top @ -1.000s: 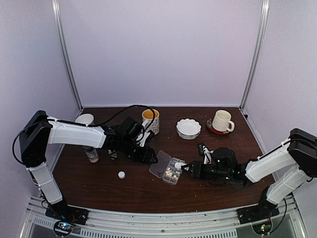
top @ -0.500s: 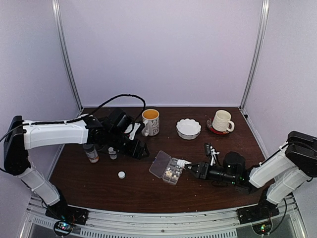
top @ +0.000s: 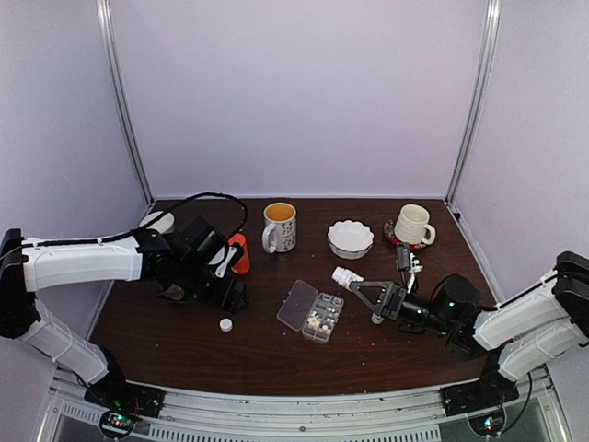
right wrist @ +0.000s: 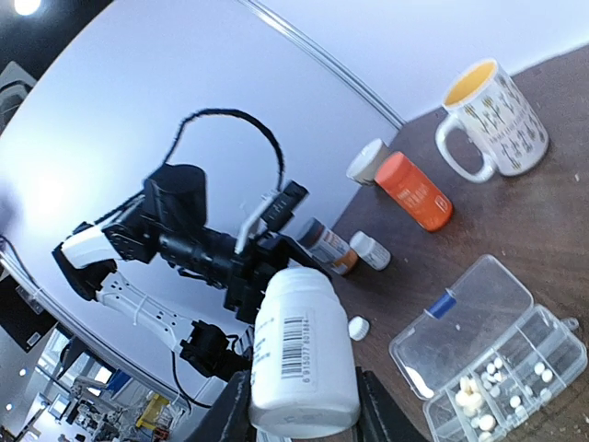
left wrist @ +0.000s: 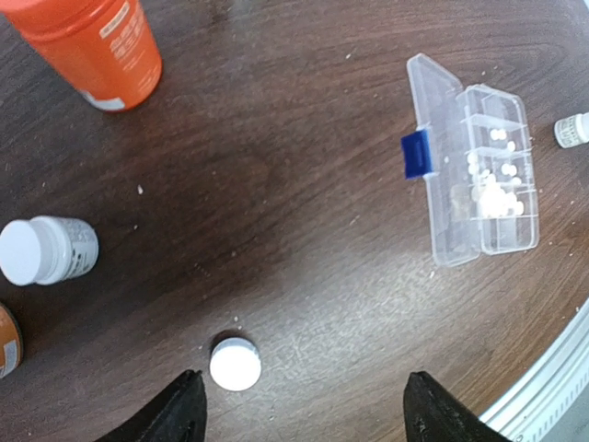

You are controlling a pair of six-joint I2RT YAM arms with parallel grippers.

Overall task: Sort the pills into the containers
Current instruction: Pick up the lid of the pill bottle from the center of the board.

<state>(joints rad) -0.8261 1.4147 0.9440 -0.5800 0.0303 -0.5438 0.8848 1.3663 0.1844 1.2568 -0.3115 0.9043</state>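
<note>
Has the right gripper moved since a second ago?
Yes. The right gripper, shut on the white bottle, has drawn back from over the organizer box and now sits off the box's right side.

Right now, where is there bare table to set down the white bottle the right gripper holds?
Bare wood lies in front of the organizer box, toward the near edge, and between the box and the mug. The strip between the white cap and the box is free too. Crowded: the left side, around the orange bottle and left gripper.

Dark table (top: 276, 354) bears the organizer box (left wrist: 488, 110) (lid open), a white cap (left wrist: 235, 363), an orange bottle (left wrist: 97, 46).
</note>
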